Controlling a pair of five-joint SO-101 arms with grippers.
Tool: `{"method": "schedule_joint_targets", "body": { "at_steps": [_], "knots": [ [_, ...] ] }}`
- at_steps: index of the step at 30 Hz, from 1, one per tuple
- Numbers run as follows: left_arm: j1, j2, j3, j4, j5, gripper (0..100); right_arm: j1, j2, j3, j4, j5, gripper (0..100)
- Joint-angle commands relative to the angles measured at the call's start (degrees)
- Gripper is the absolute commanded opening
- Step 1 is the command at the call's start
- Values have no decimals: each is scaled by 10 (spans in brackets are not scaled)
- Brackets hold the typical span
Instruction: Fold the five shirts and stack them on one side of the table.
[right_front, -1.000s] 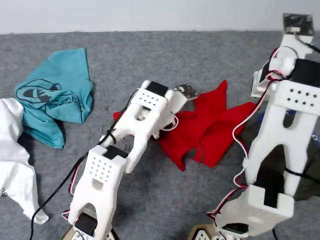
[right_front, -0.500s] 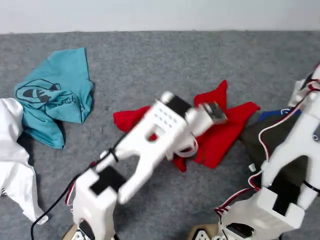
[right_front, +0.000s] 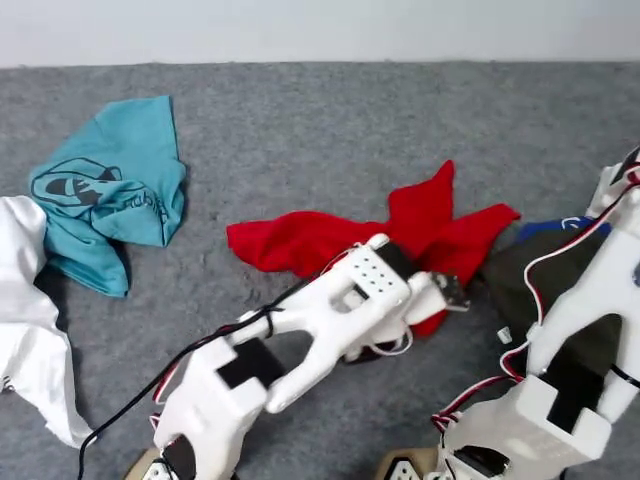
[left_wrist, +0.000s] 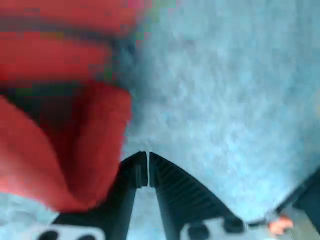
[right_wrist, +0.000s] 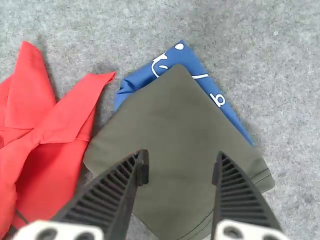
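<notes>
Left gripper (left_wrist: 148, 156) has swung to the red shirt's (right_front: 300, 240) near edge, fingers together, empty; right gripper's (right_wrist: 181, 159) fingers apart; folding looks under way.

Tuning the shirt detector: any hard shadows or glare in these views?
High view: even light, no glare, soft shadow beside the teal shirt. Left wrist view: dark shadow inside a fold of the red shirt. Right wrist view: flat light, faint shadow beside the olive shirt.
</notes>
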Motion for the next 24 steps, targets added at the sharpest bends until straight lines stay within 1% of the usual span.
{"method": "schedule_joint_targets", "body": {
  "at_steps": [1,4,7,9,16,18,20,24],
  "knots": [
    [-5,30,-101,16,24,16,5,-23,-18,23,7,216],
    [-20,74,-160,40,25,28,5,-23,1,22,7,216],
    [-25,92,-183,41,51,96,4,-23,40,19,7,216],
    [-21,91,-184,41,60,121,4,-23,60,19,7,216],
    [-20,91,-199,41,66,122,4,-27,69,7,7,216],
    [-20,91,-202,40,81,122,4,-27,69,7,7,216],
    [-21,91,-225,40,95,122,4,-25,69,8,7,216],
    [-21,98,-264,40,97,122,-4,-28,69,12,7,216]
  ]
}}
